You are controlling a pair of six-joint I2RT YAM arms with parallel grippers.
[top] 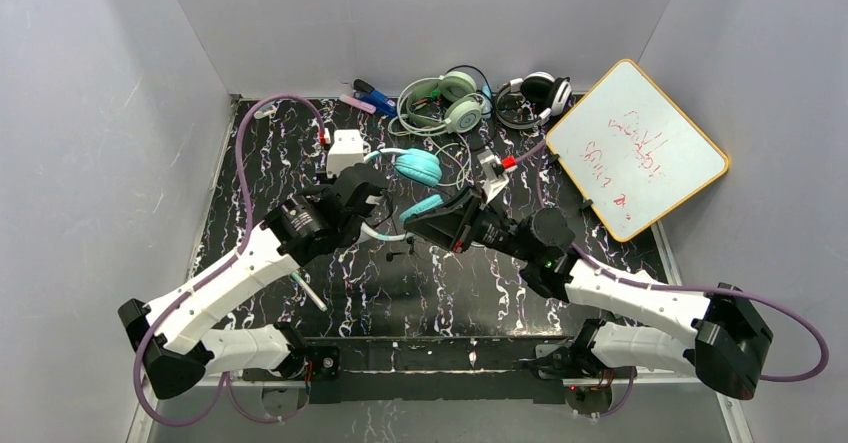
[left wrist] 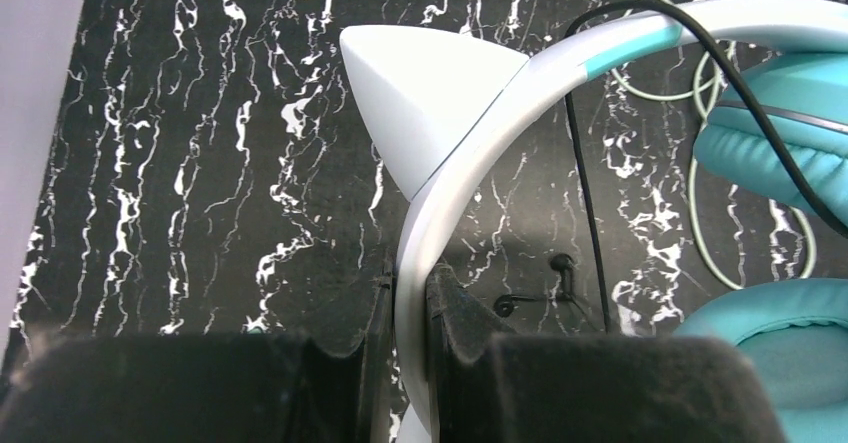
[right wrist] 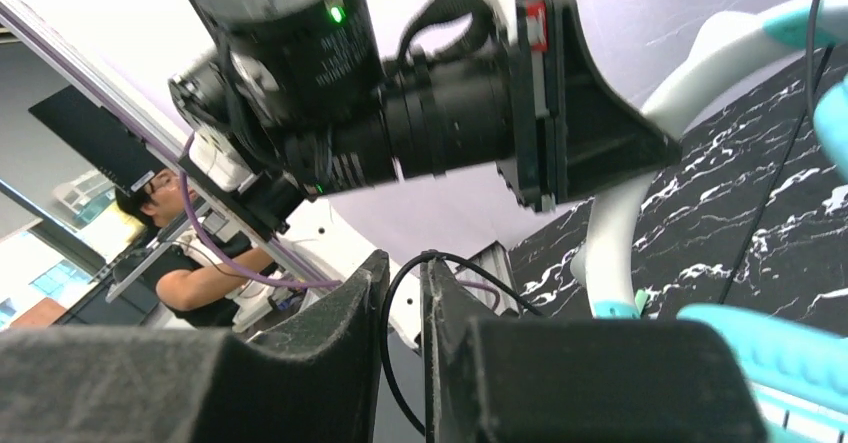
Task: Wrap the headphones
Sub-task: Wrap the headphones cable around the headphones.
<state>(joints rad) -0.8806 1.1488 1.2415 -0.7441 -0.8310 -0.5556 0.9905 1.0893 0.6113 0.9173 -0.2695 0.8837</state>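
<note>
The teal headphones [top: 418, 166] with a white cat-ear band [left wrist: 470, 143] hang just above the middle of the black marbled table. My left gripper [left wrist: 410, 303] is shut on that band below the cat ear [left wrist: 420, 93]; it sits left of the cups [top: 372, 185]. My right gripper [right wrist: 405, 283] is close on the right [top: 418, 215], jaws slightly apart. The thin black cable [right wrist: 385, 333] loops loosely through the gap, unpinched. The same cable [left wrist: 590, 213] crosses the band. Mint-green headphones [top: 450, 103] and black-and-white headphones [top: 535, 93] lie at the back.
A whiteboard [top: 635, 148] with red writing leans at the back right. The small white box [top: 346, 148] at my left gripper is its camera mount. Pens [top: 372, 98] lie at the back wall. The left arm's wrist [right wrist: 400, 113] fills the upper right wrist view.
</note>
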